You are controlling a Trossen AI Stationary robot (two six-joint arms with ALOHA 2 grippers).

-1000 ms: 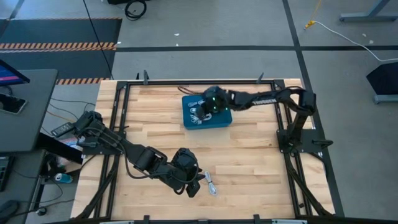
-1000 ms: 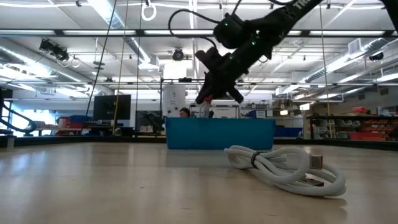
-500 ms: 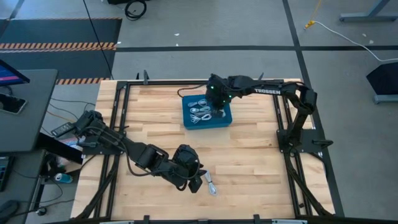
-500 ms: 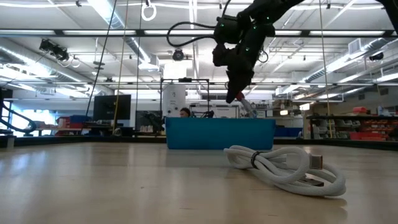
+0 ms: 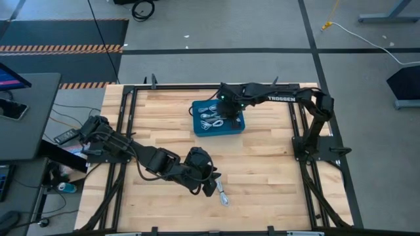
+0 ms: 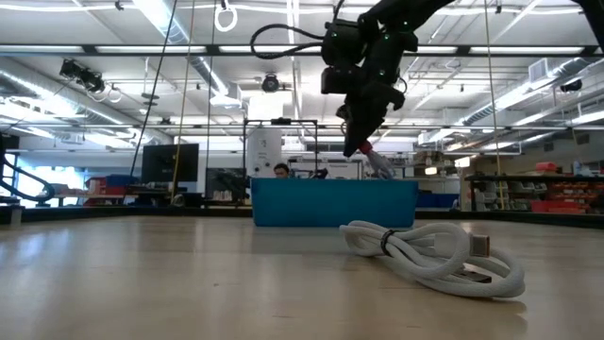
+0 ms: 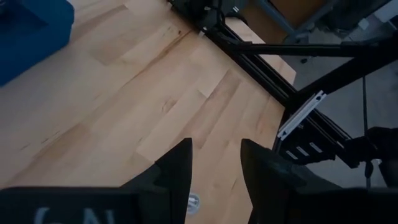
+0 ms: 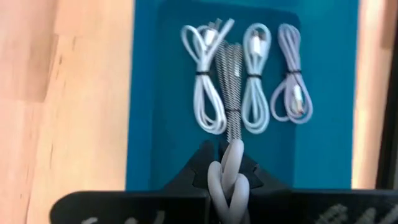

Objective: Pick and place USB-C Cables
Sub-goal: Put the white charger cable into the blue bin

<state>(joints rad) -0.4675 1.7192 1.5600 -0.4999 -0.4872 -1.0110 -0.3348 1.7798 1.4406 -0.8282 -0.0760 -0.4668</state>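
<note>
A blue tray (image 5: 218, 118) stands at the table's far middle. Several coiled cables lie in it (image 8: 249, 87): white ones, a braided one and a lilac one. My right gripper (image 5: 227, 107) hangs over the tray, shut on a white cable bundle (image 8: 227, 167). Another white bundle (image 5: 222, 195) lies flat on the wood near the front; the low view shows it close up (image 6: 434, 257). My left gripper (image 5: 210, 186) is open well above this bundle. In the left wrist view (image 7: 214, 168), a small plug end (image 7: 193, 202) shows between the fingers. My right gripper pinches the white bundle's doubled strands (image 8: 225, 177) between its two fingers. The fingers come from above, slanting down. The bundle is lifted clear, and its end (image 6: 377, 162) sticks out below the fingertips above the tray's rim.
Black frame rails (image 5: 294, 118) run round the table's edges. Bare wood lies between the tray and the front bundle (image 5: 262, 164). A desk with a screen (image 5: 20, 111) stands off the table's left side.
My right gripper has shifted slightly to the right over the tray, has risen a little and has turned, with the white bundle in its fingers. My left gripper has shifted slightly away from the bundle on the wood, which has stayed in place.
</note>
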